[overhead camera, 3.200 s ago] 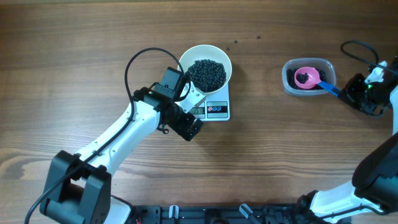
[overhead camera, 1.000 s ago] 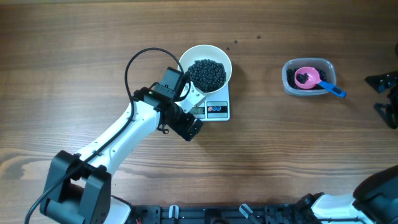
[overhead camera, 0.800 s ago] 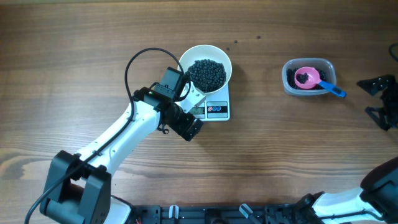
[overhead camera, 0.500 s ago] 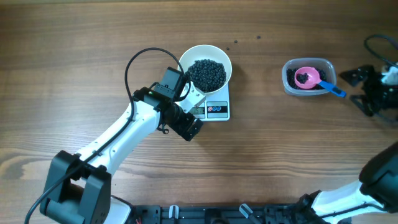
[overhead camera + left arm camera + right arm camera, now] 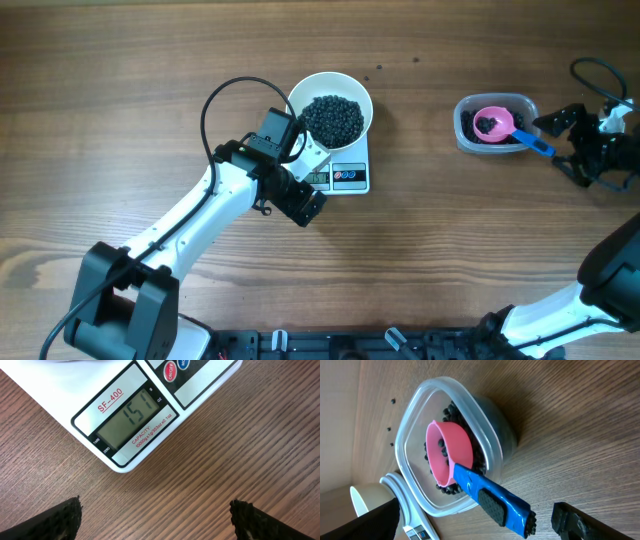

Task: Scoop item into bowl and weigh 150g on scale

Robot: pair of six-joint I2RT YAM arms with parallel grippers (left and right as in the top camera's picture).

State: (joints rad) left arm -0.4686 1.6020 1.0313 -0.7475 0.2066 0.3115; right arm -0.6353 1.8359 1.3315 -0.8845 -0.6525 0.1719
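Okay: right pincer [image 5: 565, 143] released, just off the scoop [image 5: 449, 455] handle's tip; left pincer [image 5: 160, 525] released too, beside the scale [image 5: 60, 395], which reads 151. Beans [image 5: 333, 118] sit in the bowl [image 5: 305, 95] on it. We should clamp mid-handle squarely and trim only a few.

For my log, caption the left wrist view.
Open left gripper hovers beside the scale, display reading 151.
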